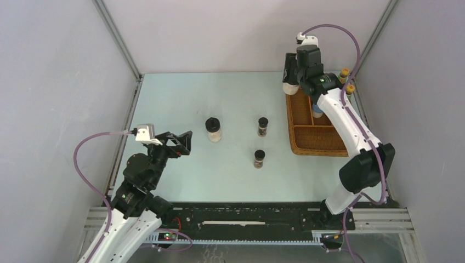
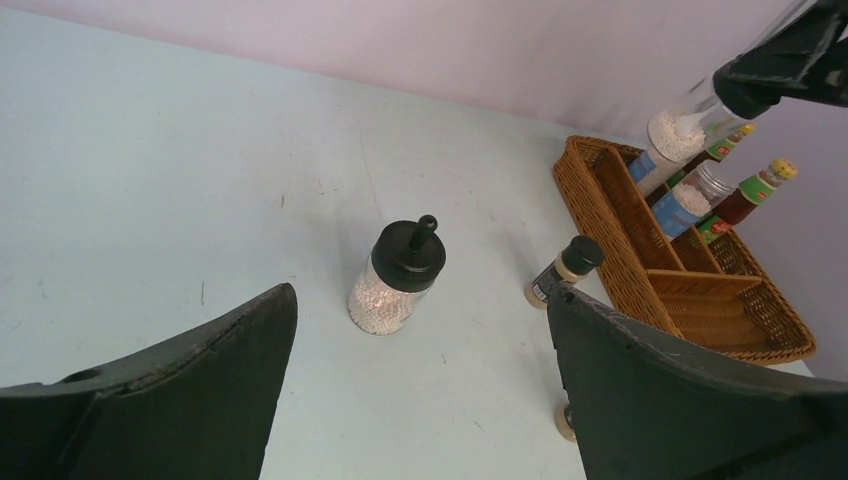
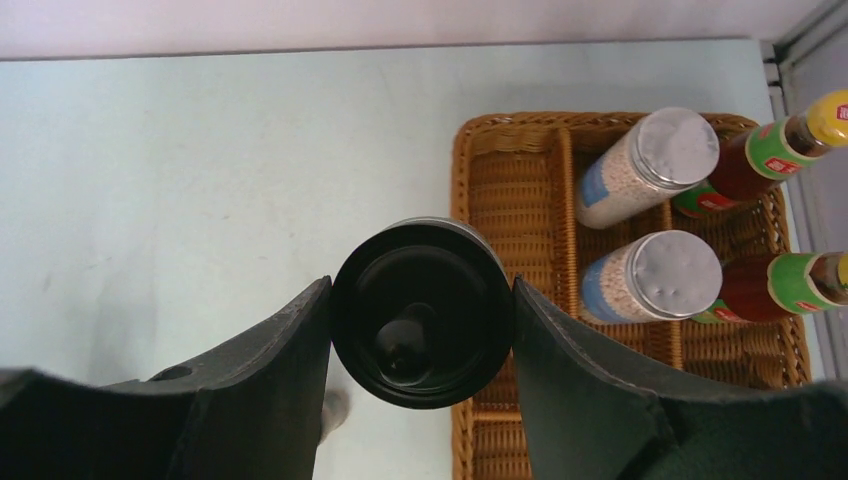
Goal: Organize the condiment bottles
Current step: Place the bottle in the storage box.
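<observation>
My right gripper (image 1: 291, 76) is shut on a black-lidded white jar (image 3: 422, 312) and holds it raised over the far left edge of the brown wicker tray (image 3: 520, 180). Two silver-lidded blue-label jars (image 3: 650, 165) (image 3: 655, 275) and two red sauce bottles (image 3: 770, 160) (image 3: 790, 285) stand in the tray's far compartments. The other black-lidded white jar (image 1: 214, 130) stands on the table, with two tiny dark jars (image 1: 263, 126) (image 1: 259, 159) to its right. My left gripper (image 1: 185, 143) is open and empty, left of that jar and apart from it.
The tray's (image 1: 318, 137) near compartments hold nothing. Grey enclosure walls close in the table on the left, right and far sides. The black rail (image 1: 247, 219) with both arm bases runs along the near edge.
</observation>
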You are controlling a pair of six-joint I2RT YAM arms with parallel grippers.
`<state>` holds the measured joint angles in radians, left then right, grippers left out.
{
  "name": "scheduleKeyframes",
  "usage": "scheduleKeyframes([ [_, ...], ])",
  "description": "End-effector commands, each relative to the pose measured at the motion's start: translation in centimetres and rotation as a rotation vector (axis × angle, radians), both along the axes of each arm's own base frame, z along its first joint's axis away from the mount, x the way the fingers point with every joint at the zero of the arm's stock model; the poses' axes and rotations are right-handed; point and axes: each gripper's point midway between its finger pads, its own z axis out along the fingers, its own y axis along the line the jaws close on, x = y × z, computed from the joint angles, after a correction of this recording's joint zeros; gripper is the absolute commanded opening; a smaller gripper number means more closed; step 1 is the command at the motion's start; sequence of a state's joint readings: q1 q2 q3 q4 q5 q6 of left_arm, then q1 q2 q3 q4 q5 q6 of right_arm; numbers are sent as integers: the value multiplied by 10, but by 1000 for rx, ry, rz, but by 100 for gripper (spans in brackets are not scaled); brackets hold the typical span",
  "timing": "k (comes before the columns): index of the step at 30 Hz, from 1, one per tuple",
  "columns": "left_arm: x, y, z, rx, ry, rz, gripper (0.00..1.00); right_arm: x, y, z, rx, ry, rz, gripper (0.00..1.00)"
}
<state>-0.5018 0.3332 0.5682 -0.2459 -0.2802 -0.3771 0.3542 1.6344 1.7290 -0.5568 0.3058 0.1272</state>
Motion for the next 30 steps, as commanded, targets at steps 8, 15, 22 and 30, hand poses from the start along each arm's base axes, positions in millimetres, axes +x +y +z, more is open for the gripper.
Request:
scheduleKeyframes([
  [8, 4, -4, -7, 4, 2, -7, 100, 62, -45, -12, 37, -29, -125, 0],
  [15, 4, -3, -8, 7, 6, -2, 100, 85, -63, -37, 55, 15, -167, 0],
  [22, 5, -2, -8, 9, 8, 2, 100, 101, -71, -61, 65, 53, -185, 0],
  [30, 5, -2, -8, 12, 9, 7, 100, 113, -76, -86, 77, 88, -197, 0],
])
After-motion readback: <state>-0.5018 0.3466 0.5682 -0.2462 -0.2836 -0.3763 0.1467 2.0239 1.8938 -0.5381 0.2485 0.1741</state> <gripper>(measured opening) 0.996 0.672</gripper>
